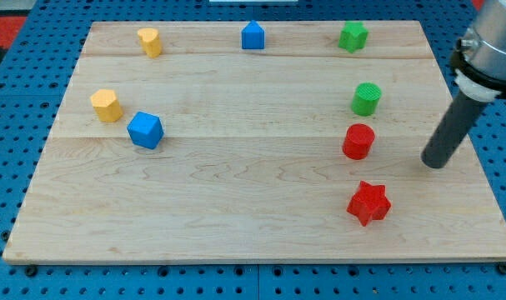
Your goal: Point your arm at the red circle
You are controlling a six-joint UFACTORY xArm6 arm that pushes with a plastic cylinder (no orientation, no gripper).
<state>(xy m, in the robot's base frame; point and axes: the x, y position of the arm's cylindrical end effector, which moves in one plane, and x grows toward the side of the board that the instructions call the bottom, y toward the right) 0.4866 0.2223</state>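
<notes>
The arm's upper body is cut off at the upper right corner of the frame; only its grey collar and the dark rod are seen. The rod points straight down, though it looks slanted in the view, and my tip [434, 162] is set on the wooden board [236, 217] at right of centre, with nothing touched by it. The red circle [358, 141] is found just left of the tip, slightly higher, clearly apart from it. A green circle [366, 98] is placed above the red circle and a red star [368, 202] below it.
</notes>
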